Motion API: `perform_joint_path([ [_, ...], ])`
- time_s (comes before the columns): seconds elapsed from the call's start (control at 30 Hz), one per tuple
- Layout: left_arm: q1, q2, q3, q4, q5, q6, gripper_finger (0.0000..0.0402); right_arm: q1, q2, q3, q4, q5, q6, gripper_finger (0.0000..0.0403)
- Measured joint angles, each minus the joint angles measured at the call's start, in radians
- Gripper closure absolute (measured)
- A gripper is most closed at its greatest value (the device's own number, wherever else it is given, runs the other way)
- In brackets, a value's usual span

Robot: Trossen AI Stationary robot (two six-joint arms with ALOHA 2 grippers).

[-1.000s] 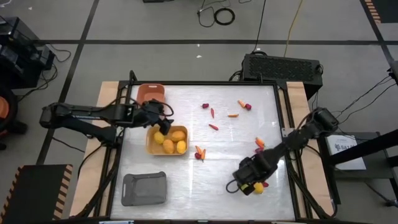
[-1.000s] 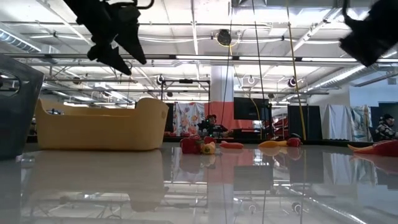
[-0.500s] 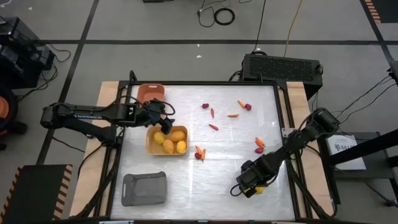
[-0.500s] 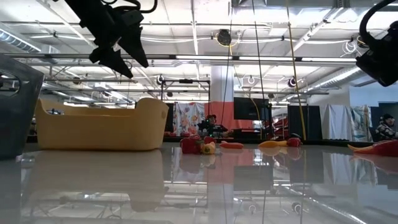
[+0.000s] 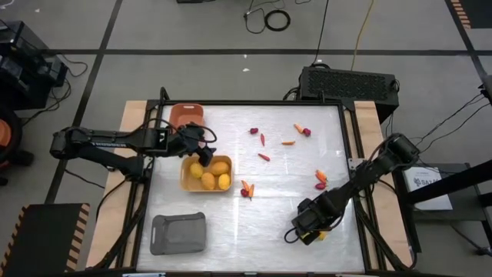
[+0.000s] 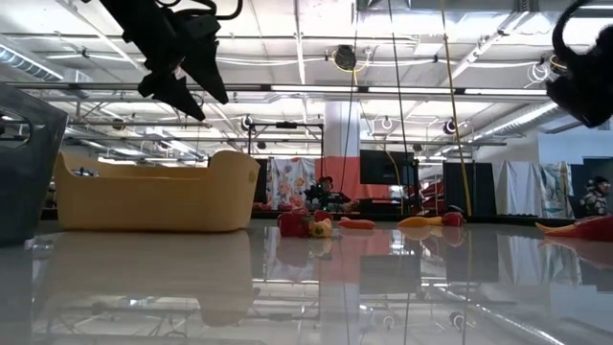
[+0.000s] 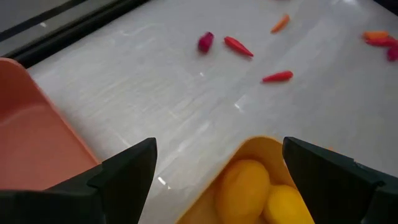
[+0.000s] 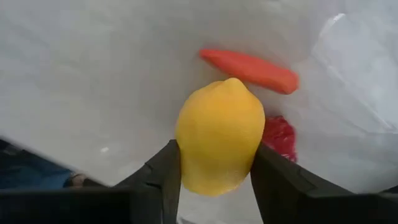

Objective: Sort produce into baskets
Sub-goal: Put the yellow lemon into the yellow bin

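Note:
A yellow rounded fruit lies near the table's near right corner, and my right gripper is shut on it from above. Just behind the fruit lie an orange stick and a red berry. My left gripper hangs open above the far edge of the yellow basket, which holds several yellow fruits. The salmon basket stands at the far left and the grey basket at the near left. My right gripper pinches the yellow fruit between its two fingers, one on each of its long sides. The fingers come steeply from above. The fruit's pointed end faces away from the gripper. I cannot tell whether the fruit rests on the table.
Loose red and orange pieces lie on the far half of the table: a chili, a berry, an orange stick, and more near the right edge. A small cluster sits right of the yellow basket.
My right gripper has drawn its fingers in around the yellow fruit, which now shows less from above. The fruit has stayed where it was.

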Motion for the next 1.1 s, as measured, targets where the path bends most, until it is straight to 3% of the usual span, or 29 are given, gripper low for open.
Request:
perform_joint_path([
  [0.23,0.0,0.0,0.029,-0.034,0.084,0.04,0.0048,-0.056,-0.054,0.088,0.003,0.032,-0.038,0.0241],
  [0.43,-0.002,-0.004,0.035,-0.157,0.143,0.087,0.0048,-0.168,-0.075,0.188,0.06,0.254,-0.25,0.0239],
  [0.67,-0.016,-0.005,0.035,-0.24,0.155,0.092,0.0048,-0.384,-0.052,0.206,0.457,0.373,-0.586,0.0239],
  [0.87,-0.037,-0.006,0.022,-0.294,0.15,0.089,0.0048,-0.528,0.024,0.209,0.793,0.372,-0.782,0.0239],
  [1.1,-0.072,-0.006,0.0,-0.38,0.098,0.04,0.0048,-0.584,0.13,0.206,0.947,0.345,-0.872,0.0239],
])
